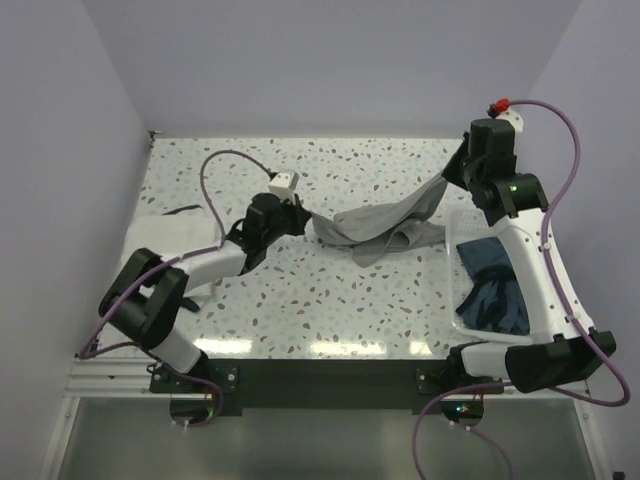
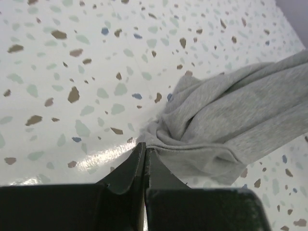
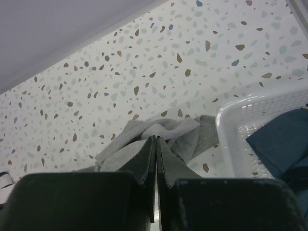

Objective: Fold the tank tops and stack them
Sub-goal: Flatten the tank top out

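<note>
Top external view has the grey tank top (image 1: 385,222) strung across the middle of the speckled bench (image 1: 350,290), low at the left claw (image 1: 307,216) and rising to the right claw (image 1: 452,178), with its slack bunched on the surface between them. Bare bench lies on the near side and the far side of the garment; on the right a white lattice basket (image 1: 455,285) holding dark blue cloth (image 1: 495,290) sits just beside the bunched part. Left wrist view shows what the overhead cannot: the claw (image 2: 143,147) pinched tight on a seamed edge of the grey tank top (image 2: 231,120), above the bench (image 2: 72,57). Right wrist view shows that claw (image 3: 155,139) pressed closed, raised above the bench (image 3: 144,57), grey tank top (image 3: 168,130) hanging from it, the basket (image 3: 240,120) rim close by and blue cloth (image 3: 279,139) inside.
</note>
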